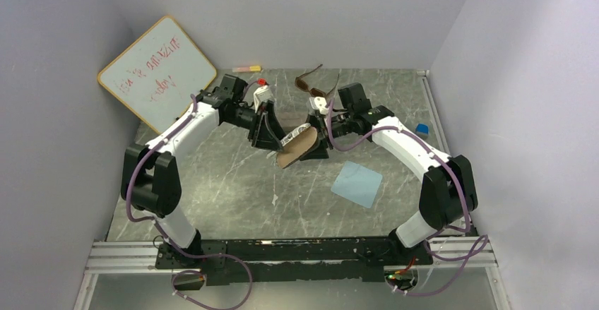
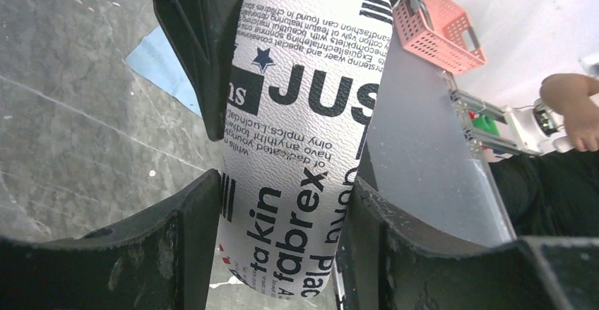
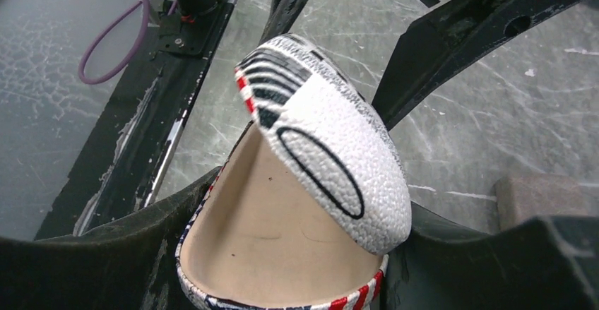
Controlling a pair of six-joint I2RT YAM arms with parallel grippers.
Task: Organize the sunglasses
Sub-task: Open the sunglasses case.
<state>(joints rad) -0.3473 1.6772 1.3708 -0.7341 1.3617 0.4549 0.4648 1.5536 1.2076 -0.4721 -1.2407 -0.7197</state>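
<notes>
Pale lavender walls box it in on three sides. Grey marbled tabletop, evenly lit. A whiteboard with red scrawl leans in the back-left corner, and a light-blue cloth lies flat toward the right.

Both my arms rise from their bases, bend at the elbow and reach inward, so the wrists nearly meet in the middle. My left arm angles in from the left. Its pincer points nearly level and inward, and its black fingers press on either side of the printed glasses case. My right arm mirrors it. My right pincer grips the same case at its open end, one finger against each side of the shell.
</notes>
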